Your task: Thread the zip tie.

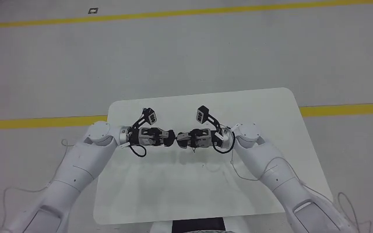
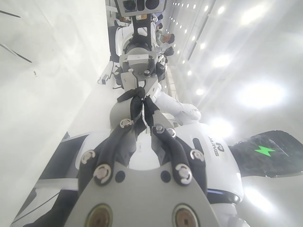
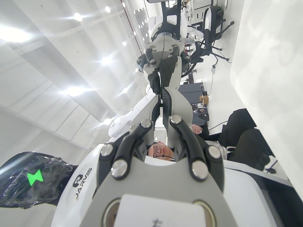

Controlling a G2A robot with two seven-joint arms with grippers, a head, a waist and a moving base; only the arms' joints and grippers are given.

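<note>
My two grippers meet tip to tip above the middle of the white table (image 1: 262, 110). The left gripper (image 1: 170, 138) comes in from the left and the right gripper (image 1: 182, 139) from the right, almost touching. In the left wrist view the left gripper (image 2: 142, 98) has its black-wrapped fingers (image 2: 135, 111) pressed together right against the other gripper's tips. In the right wrist view the right gripper (image 3: 161, 95) has its ribbed pads (image 3: 167, 103) closed to a thin slit. The zip tie (image 1: 190, 149) shows as a thin dark strand hanging just under the right gripper; its ends between the fingertips are hidden.
The table has rounded corners, and a small dark speck (image 1: 203, 165) lies on it in front of the grippers. A yellow floor line (image 1: 175, 13) runs beyond the table. A person sits behind the arm in the right wrist view, touching nothing.
</note>
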